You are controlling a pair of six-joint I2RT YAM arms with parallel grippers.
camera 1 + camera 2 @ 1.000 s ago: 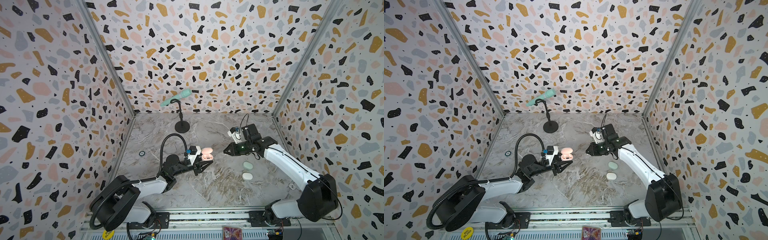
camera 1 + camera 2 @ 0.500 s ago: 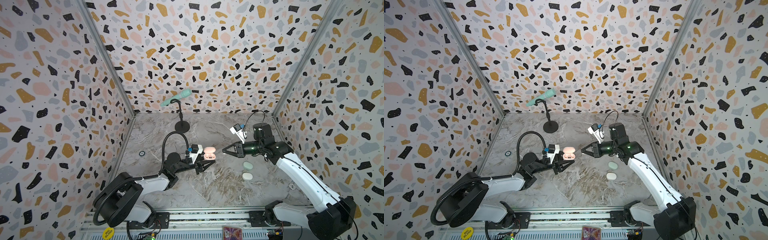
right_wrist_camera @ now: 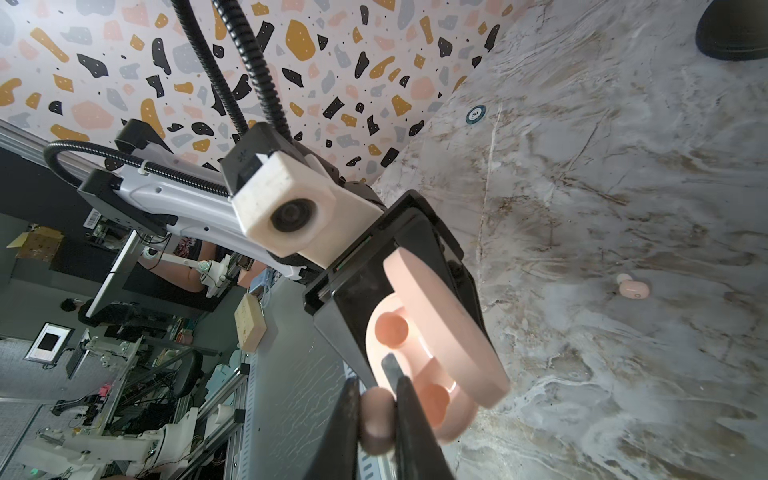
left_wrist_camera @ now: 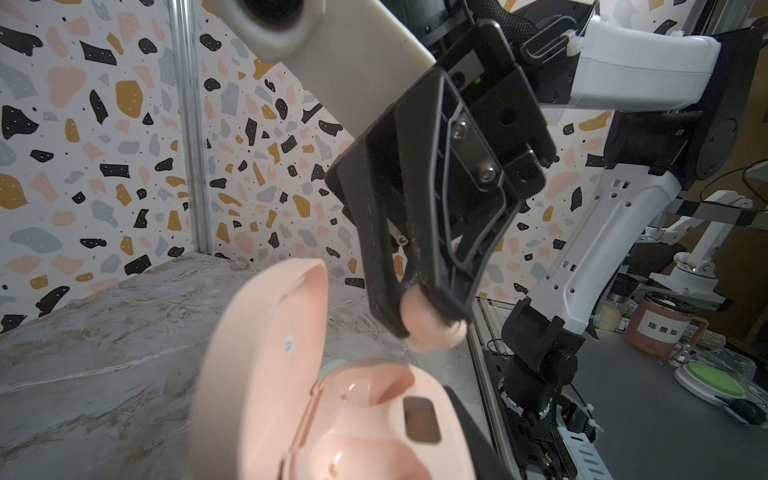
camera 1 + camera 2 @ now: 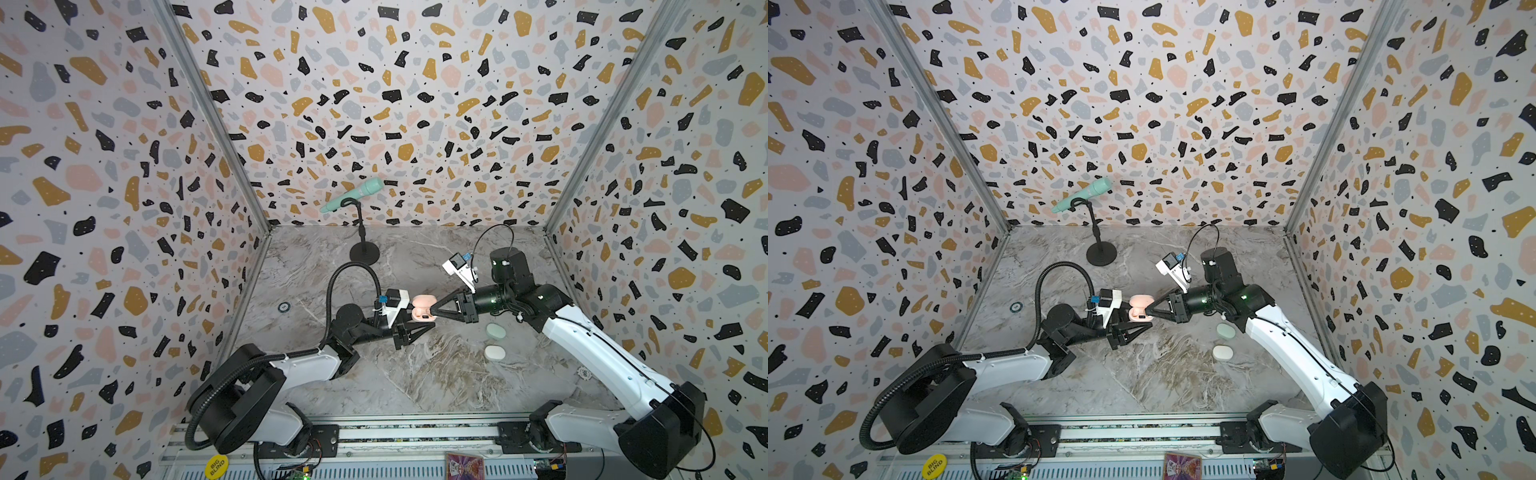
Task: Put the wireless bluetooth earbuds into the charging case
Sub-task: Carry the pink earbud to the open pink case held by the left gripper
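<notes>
The left tool (image 5: pixel 417 326) is narrowed onto the pink charging case (image 5: pixel 423 307) and holds it above the bench (image 5: pixel 436 374). The case sits between this tool's 2 black fingers with its lid swung open. In the left wrist view both wells of the case show bare, with small gold contacts in them.

The right tool (image 5: pixel 1148 311) points at the left tool, tip toward tip. It is pinched nearly closed on 1 pale pink earbud (image 4: pixel 432 328). That bud sticks out from between the fingertips and hangs just beside the open case, close over the well nearer this tool, without touching it.

A 2nd pink earbud (image 3: pixel 633 288) lies loose on the bench, well apart from both tools.

Behind the right tool's tips, beside its forearm, a mint case (image 5: pixel 496 331) and a white case (image 5: pixel 494 352) lie shut on the bench, near each other and apart from the tool.

Well beyond both tools, by the back wall, a mint microphone (image 5: pixel 353 194) rests tilted on a black stand (image 5: pixel 364 252).
</notes>
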